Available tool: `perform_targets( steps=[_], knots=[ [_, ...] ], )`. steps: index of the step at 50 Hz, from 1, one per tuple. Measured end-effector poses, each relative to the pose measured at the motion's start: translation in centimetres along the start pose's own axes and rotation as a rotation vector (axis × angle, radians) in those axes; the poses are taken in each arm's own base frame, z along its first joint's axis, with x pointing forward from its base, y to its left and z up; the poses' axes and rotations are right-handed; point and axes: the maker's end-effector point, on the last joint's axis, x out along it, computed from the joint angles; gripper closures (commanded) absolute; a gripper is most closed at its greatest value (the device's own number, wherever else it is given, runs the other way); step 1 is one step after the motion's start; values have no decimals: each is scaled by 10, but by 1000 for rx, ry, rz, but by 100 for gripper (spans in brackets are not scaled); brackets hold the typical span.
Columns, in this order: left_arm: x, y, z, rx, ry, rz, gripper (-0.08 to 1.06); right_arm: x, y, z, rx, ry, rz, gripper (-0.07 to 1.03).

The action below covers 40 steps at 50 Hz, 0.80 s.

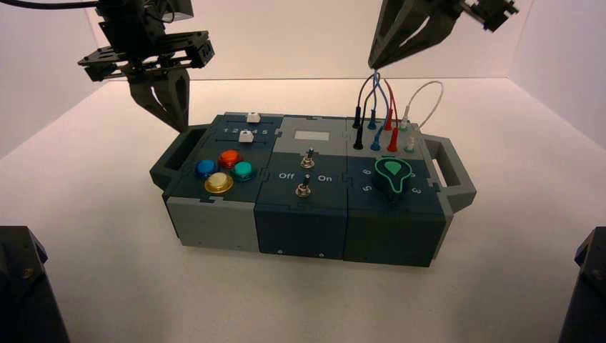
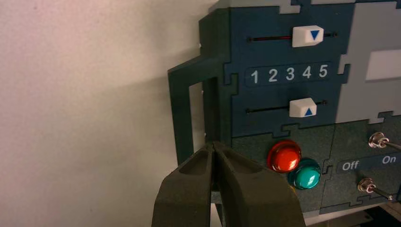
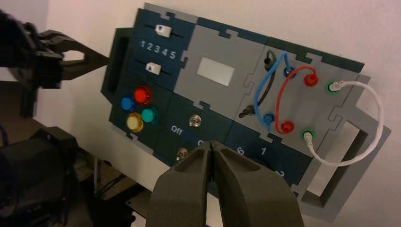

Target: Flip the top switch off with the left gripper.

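Observation:
The top switch (image 1: 309, 157) is a tiny metal toggle in the box's middle panel, above the "Off On" lettering. In the left wrist view the top switch (image 2: 378, 140) has its lever leaning toward the "On" side. A second toggle (image 1: 304, 189) sits below the lettering. My left gripper (image 1: 179, 126) hangs shut and empty over the box's left handle (image 1: 168, 161), well left of the switch; its tips (image 2: 213, 144) meet beside the red button (image 2: 284, 155). My right gripper (image 1: 374, 61) is raised at the back right, shut (image 3: 211, 143) and holding nothing.
The box's left panel carries blue (image 1: 205, 168), red (image 1: 229, 158), green (image 1: 244, 170) and yellow (image 1: 219, 183) buttons below two white sliders (image 2: 307, 36) (image 2: 302, 108). A black knob with a green top (image 1: 394, 176) and plugged wires (image 1: 379, 118) fill the right panel. White walls close in behind and at both sides.

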Motion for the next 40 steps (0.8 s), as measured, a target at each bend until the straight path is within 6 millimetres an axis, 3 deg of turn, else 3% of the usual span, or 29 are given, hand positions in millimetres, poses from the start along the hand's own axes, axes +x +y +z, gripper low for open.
perform_targets(
  steps=[10,18,21,25,40],
  knots=[
    [-12,-18,8,57,-57,-20,101,16,-19,-11,49,23,-38,99],
    [-21,-54,9,151,-90,-53,101,18,-55,-17,139,25,-101,99],
    [-26,-80,7,207,-100,-76,101,18,-65,-22,150,33,-121,99],
    [-28,-93,9,223,-107,-89,101,19,-74,-30,170,55,-142,99],
    [-16,-129,9,302,-71,-101,101,26,-107,-45,223,122,-219,98]
  ],
)
